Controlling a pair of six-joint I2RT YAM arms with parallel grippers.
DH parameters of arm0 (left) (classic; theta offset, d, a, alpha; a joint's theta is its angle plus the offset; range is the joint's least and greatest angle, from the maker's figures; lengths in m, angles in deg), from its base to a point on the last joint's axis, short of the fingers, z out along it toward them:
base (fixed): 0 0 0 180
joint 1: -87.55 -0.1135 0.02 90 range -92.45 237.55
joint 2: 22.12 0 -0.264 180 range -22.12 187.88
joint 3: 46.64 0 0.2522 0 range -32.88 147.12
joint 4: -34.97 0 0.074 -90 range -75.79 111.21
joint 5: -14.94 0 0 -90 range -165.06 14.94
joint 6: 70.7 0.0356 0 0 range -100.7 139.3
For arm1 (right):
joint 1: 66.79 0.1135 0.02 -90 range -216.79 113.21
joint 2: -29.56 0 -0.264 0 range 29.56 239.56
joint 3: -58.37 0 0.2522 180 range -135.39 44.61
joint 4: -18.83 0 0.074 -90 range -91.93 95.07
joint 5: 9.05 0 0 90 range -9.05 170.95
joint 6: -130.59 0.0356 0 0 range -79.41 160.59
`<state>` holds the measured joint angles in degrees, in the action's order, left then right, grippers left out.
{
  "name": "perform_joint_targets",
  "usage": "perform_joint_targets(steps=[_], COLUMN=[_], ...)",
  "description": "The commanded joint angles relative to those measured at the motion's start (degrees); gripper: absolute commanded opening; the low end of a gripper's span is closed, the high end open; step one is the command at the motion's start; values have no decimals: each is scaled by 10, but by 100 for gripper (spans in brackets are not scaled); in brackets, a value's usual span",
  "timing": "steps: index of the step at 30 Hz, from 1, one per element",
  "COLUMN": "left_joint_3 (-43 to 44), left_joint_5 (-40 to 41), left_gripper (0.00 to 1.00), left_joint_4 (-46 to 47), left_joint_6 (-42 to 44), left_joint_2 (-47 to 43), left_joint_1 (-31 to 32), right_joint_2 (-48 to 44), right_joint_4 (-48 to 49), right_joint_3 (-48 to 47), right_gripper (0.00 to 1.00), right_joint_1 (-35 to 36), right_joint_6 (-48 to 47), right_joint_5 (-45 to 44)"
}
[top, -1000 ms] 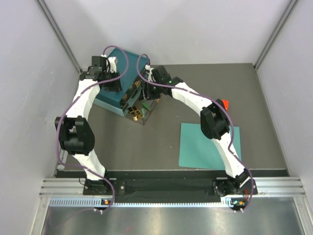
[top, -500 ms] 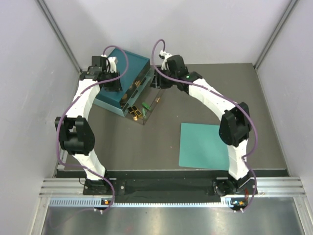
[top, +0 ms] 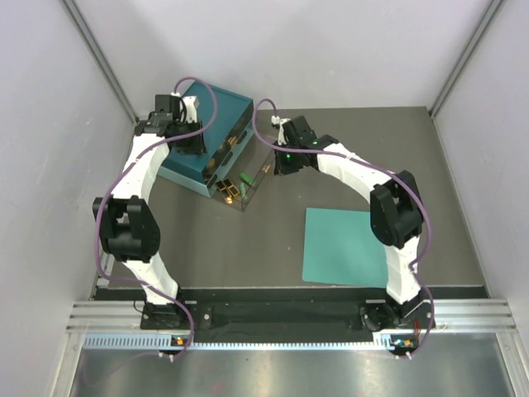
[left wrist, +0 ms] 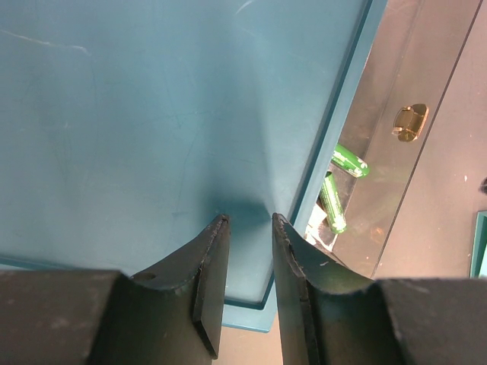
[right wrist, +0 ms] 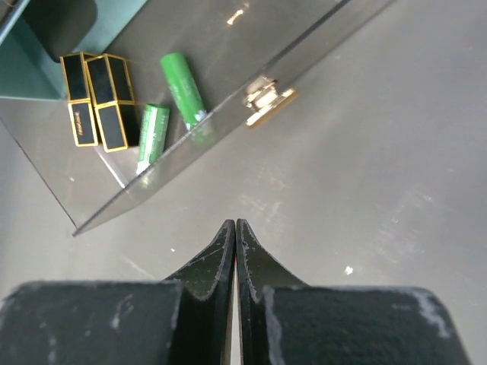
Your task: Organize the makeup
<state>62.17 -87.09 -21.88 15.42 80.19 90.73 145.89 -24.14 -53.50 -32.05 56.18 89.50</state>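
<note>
The makeup lies in a clear case (top: 248, 178) beside the teal box (top: 216, 116). In the right wrist view it shows as two slim green tubes (right wrist: 183, 87) and two black, gold-edged sticks (right wrist: 99, 103) under the clear panel (right wrist: 251, 46). My right gripper (right wrist: 235, 224) is shut on nothing, just above the grey table, near the panel's gold latch (right wrist: 270, 103). My left gripper (left wrist: 249, 222) is over the teal box top (left wrist: 152, 114), jaws a little apart with nothing between them. Green tubes (left wrist: 350, 161) show past the box edge.
A flat teal mat (top: 351, 246) lies at the front right, beside the right arm. The left arm reaches over the teal box at the back left. Grey walls close in on both sides.
My right arm drew back from over the clear case to the table just right of it, and its jaws went from apart to shut. The left arm has not moved.
</note>
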Motion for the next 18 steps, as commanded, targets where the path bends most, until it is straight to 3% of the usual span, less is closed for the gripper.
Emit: perform_joint_targets(steps=[1,13,18], left_joint_3=[-42,-48,-53], left_joint_5=[15,21,17], left_gripper=[35,35,35], left_joint_4=[-138,-132,-127], left_joint_6=[1,-6,-9], left_joint_2=[44,45,47], left_joint_1=[7,7,7], right_joint_2=[17,103,150], right_joint_4=[46,86,111], right_joint_3=[14,-44,-111], right_gripper=[0,0,0], right_joint_1=[2,3,3], right_joint_6=[43,104,148], right_joint_5=[44,100,137])
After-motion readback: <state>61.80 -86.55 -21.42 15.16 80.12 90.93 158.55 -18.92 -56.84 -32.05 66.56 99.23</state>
